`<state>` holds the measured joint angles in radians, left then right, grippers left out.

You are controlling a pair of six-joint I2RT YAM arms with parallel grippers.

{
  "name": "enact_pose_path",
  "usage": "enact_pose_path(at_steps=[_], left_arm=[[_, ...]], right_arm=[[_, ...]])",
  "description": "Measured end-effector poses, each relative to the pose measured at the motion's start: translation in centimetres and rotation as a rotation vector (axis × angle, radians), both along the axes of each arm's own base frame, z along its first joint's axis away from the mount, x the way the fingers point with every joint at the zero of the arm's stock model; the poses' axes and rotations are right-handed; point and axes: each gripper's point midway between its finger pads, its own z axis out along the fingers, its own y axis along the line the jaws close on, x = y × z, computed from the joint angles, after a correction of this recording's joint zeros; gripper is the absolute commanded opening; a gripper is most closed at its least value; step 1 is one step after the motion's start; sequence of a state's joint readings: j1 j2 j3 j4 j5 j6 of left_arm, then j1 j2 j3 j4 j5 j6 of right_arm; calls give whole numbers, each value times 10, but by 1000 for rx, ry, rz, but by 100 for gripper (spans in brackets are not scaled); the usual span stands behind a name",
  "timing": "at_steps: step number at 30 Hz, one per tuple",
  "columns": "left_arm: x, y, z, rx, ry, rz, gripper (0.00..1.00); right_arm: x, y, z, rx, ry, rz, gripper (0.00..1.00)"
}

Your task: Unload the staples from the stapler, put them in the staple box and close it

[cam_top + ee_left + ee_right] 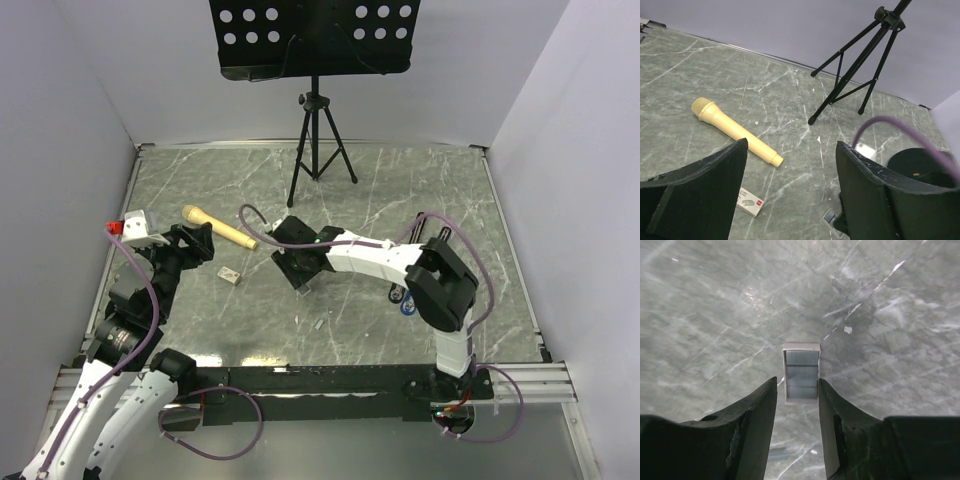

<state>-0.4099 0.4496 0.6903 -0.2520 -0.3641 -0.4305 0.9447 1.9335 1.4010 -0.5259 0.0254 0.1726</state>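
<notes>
Between the narrowly parted fingers of the right pincer (797,382), the staples (801,375) are seen as a short grey strip against the tabletop (890,315); they are not yet gripped. Reaching down to grasp the strip is judged the step in hand, and closing the right fingers on it is called for next. The left pincer (790,145) is held wide and empty. The stapler cannot be picked out.

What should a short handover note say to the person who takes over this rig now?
Left gripper: open, empty, near the yellow microphone.
Right gripper: jaws narrow, the staples between its fingertips; not yet held.
Stapler: not clear in any view.
Done: not yet; the staples still sit in a small pale-framed tray on the table.
Left: lower the right gripper, close it on the tray, get the staples out.
</notes>
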Motion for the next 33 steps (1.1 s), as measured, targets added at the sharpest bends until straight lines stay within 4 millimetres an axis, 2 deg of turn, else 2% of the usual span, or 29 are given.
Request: enact_pose_path(at_steps=[6, 8, 10, 15, 20, 26, 33], left_arm=[[0, 0, 0, 0, 0, 0, 76], [0, 0, 0, 0, 0, 0, 76], [0, 0, 0, 0, 0, 0, 76], [0, 0, 0, 0, 0, 0, 76], [0, 0, 0, 0, 0, 0, 76], [0, 0, 0, 0, -1, 0, 76], [0, 0, 0, 0, 0, -1, 76]], right_arm=[[-7, -5, 40, 91, -36, -22, 47], [-14, -11, 44, 105, -37, -27, 47], [-23, -21, 39, 97, -23, -31, 50], [-57, -40, 8, 23, 37, -9, 51], [-86, -39, -4, -13, 67, 40, 51], [-94, -34, -4, -12, 63, 55, 51], [-92, -36, -4, -25, 44, 47, 54]])
